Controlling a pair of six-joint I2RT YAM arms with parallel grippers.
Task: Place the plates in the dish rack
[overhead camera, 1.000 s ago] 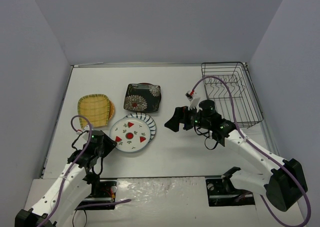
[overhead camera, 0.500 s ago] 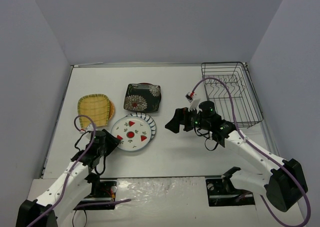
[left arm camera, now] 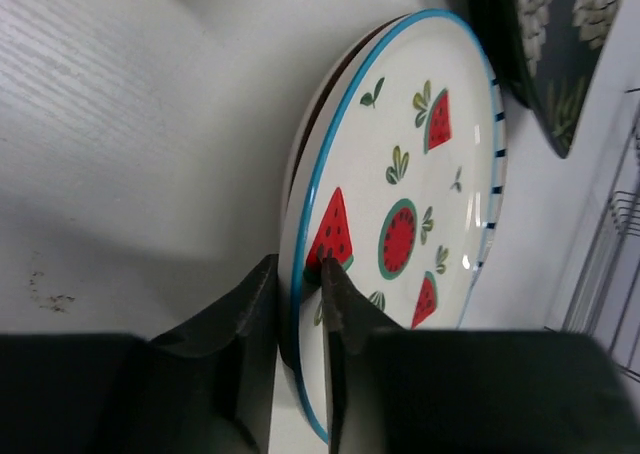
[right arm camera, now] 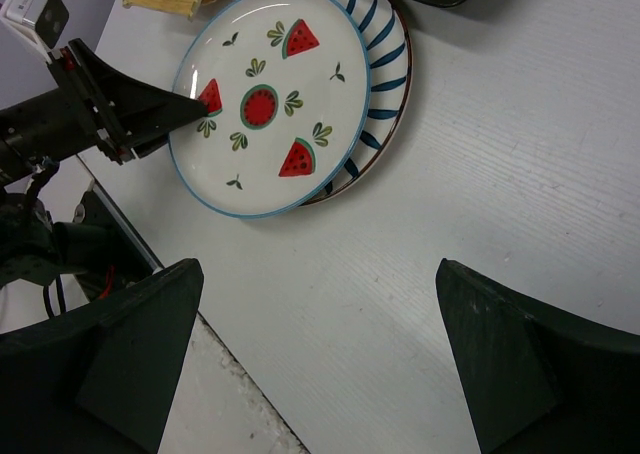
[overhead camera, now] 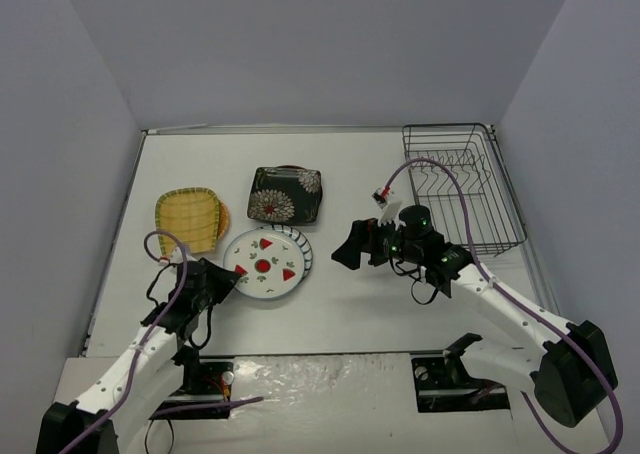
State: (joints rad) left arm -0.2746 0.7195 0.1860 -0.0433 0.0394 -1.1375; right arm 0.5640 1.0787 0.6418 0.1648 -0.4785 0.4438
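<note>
My L gripper [left arm camera: 298, 286] pinches the near-left rim of the watermelon plate [left arm camera: 400, 224], one finger over and one under, so it can lift by the edge. The plate lies on the striped plate [right arm camera: 385, 64]; maybe the low finger catches that too. My R gripper [overhead camera: 345, 249] hangs spread and empty, betw. the plates and the dish rack [overhead camera: 462, 184] at far right, in the route.

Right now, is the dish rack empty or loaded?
Empty: the dish rack shows only bare wire tines, nothing standing between them.
</note>
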